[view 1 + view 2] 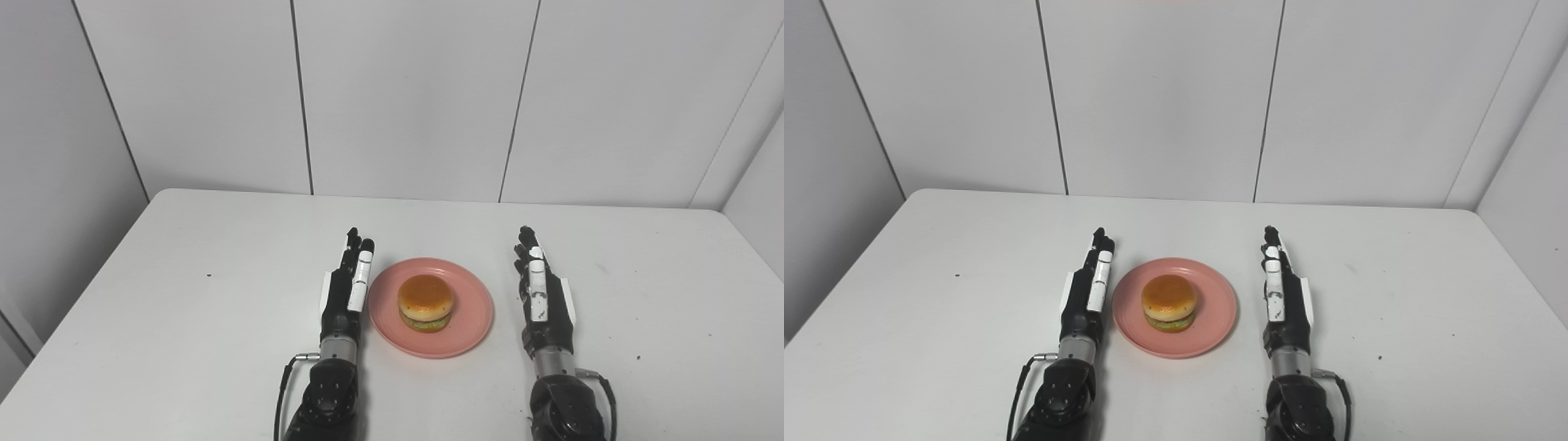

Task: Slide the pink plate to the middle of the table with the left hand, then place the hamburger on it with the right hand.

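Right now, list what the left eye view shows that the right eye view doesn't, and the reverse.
Only the left eye view: a wider strip of the side wall on the left, and the table's near left edge.
Only the right eye view: more of the side wall on the right.
Both: the hamburger sitting on the pink plate mid-table, the left robot hand close beside the plate, the right robot hand apart from it, both holding nothing, fingers straight.

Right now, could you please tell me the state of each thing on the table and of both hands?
pink plate: flat on the table, near the middle, holding the hamburger.
hamburger: upright on the plate, whole.
left hand: open, empty, beside the plate's left rim.
right hand: open, empty, apart from the plate.
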### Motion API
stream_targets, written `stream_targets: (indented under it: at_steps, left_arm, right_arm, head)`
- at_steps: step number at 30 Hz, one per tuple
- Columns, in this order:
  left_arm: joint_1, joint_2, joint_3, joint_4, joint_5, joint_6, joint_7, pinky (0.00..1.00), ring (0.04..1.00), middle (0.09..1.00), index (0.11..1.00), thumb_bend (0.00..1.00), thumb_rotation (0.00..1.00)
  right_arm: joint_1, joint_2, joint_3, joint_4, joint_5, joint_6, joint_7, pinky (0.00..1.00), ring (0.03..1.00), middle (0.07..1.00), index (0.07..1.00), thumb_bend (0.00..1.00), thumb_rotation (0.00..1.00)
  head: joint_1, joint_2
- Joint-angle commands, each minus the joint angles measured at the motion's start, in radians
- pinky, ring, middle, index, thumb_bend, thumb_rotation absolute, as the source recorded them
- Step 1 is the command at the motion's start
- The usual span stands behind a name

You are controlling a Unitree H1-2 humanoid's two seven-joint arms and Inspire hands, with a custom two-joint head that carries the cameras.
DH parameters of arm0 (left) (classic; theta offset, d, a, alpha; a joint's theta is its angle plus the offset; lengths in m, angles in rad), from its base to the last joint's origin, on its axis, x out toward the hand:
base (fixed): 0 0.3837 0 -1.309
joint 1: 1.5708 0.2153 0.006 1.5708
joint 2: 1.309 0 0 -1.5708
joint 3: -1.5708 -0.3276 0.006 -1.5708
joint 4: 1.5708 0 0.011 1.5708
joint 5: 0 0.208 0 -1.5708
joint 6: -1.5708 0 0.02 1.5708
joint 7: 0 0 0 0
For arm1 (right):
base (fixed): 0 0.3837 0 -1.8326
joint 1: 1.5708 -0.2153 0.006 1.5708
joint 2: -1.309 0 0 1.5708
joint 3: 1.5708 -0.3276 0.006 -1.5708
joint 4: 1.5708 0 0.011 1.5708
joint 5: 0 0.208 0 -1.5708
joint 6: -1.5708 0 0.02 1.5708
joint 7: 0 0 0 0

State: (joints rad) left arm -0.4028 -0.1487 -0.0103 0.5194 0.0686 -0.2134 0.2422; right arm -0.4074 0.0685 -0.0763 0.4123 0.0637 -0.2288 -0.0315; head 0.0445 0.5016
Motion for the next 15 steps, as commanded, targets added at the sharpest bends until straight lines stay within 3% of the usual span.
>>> stream_targets:
  at_steps: [1,15]
  left_arm:
    - [0.053,0.010,0.009,0.064,0.020,-0.050,0.026,1.00,1.000,1.000,0.990,0.60,0.94]
    - [0.046,0.010,0.004,0.082,0.017,-0.058,0.025,1.00,1.000,1.000,1.000,0.59,0.94]
  right_arm:
    - [0.010,0.005,0.010,0.008,-0.002,-0.028,0.002,1.00,0.966,0.959,0.928,0.78,1.00]
    - [0.003,-0.014,0.025,0.029,0.000,-0.013,0.007,0.97,0.951,0.958,0.933,0.78,1.00]
  head:
    - [0.000,0.001]
    - [0.001,0.001]
